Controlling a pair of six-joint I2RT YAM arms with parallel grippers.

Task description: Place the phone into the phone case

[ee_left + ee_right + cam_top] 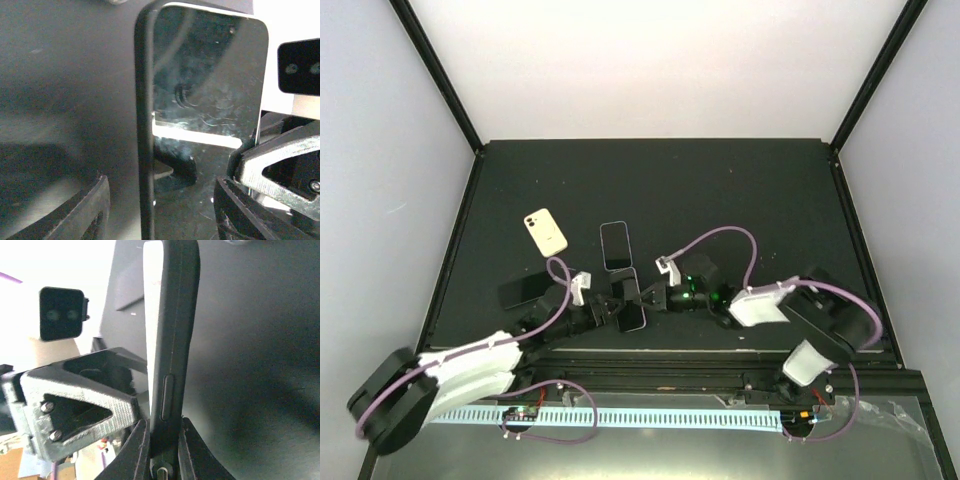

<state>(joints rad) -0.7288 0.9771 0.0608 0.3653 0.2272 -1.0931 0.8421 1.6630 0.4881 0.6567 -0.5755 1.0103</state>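
A lab robot cell: black table [720, 190] walled by white panels [660, 60].

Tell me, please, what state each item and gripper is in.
Right gripper: shut on the held phone.
Held phone: pinched face-to-back near the middle of a long side.
Left gripper: open, not clamping.
Cream phone: lying flat, untouched.
Second phone: lying flat, screen dark.
Dark slab: lying flat, untouched.

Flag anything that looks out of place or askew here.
The right gripper pinches a dark phone held roughly flat, screen up. The cream phone lies skewed beside the straight phone. Nothing looks damaged.
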